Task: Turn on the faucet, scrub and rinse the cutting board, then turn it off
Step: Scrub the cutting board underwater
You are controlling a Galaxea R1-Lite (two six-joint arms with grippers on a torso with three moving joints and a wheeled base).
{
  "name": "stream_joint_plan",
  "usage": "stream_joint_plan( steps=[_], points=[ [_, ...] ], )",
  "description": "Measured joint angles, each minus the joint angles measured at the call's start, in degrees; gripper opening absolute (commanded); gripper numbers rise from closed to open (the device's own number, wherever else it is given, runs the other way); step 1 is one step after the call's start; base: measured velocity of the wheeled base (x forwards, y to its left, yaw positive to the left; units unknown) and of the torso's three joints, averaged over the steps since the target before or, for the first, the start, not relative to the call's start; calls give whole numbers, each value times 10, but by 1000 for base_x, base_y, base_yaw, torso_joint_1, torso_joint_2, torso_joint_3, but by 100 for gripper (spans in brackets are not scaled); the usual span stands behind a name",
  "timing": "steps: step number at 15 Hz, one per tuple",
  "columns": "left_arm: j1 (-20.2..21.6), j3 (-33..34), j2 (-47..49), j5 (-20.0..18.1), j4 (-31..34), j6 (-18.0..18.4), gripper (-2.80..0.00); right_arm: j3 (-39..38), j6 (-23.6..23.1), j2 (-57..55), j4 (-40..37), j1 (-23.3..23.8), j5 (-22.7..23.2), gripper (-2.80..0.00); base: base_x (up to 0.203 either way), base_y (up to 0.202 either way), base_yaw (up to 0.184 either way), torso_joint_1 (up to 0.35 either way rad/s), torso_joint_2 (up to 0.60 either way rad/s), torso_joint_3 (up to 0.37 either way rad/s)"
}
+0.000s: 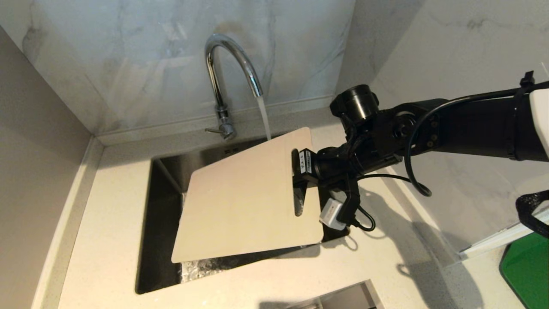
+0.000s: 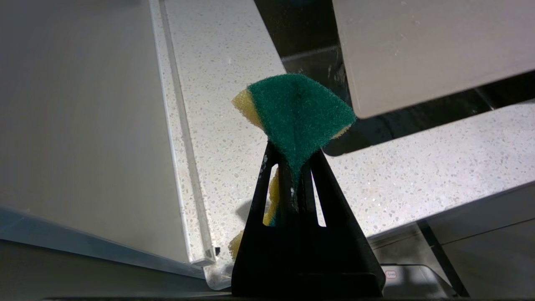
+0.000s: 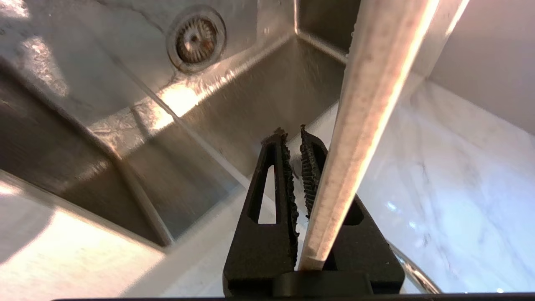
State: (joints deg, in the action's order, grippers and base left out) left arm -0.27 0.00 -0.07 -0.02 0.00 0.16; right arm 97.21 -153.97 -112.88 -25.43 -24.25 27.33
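The cutting board point(image 1: 244, 197) hangs tilted over the sink point(image 1: 161, 201), its far edge just in front of the running stream from the faucet point(image 1: 223, 81). Marble-veined wall panels point(image 1: 128, 64) rise behind the sink and to the right, and a plain grey wall stands on the left. The speckled pale counter point(image 1: 107, 223) surrounds the steel basin, whose drain point(image 3: 195, 38) shows in the right wrist view. A green tray point(image 1: 527, 266) lies at the near right. The right claw point(image 1: 300, 171) is clamped on the board's edge beside its handle slot. The left claw point(image 2: 294, 171), above the near left counter, is squeezed tight on a green-and-yellow sponge point(image 2: 296, 110).
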Motion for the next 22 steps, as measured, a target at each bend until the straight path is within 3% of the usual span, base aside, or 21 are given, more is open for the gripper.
stream_joint_plan(
  steps=[6, 10, 15, 22],
  points=[
    [0, 0, 0, 0, 0, 0, -280, -84, 0, 60, 16, 0, 2, -280, 0, 0, 0, 0, 0, 0],
    [2, -1, 0, 1, 13, 31, -280, -149, 3, 89, 71, 1, 3, -280, 0, 0, 0, 0, 0, 0],
    [4, -19, 29, 6, 41, 32, -280, -169, 4, 99, 84, 1, 8, -280, 0, 0, 0, 0, 0, 0],
    [-33, -212, 205, 91, 14, 17, -280, -171, 6, 100, 84, 0, 9, -280, 0, 0, 0, 0, 0, 0]
  ],
)
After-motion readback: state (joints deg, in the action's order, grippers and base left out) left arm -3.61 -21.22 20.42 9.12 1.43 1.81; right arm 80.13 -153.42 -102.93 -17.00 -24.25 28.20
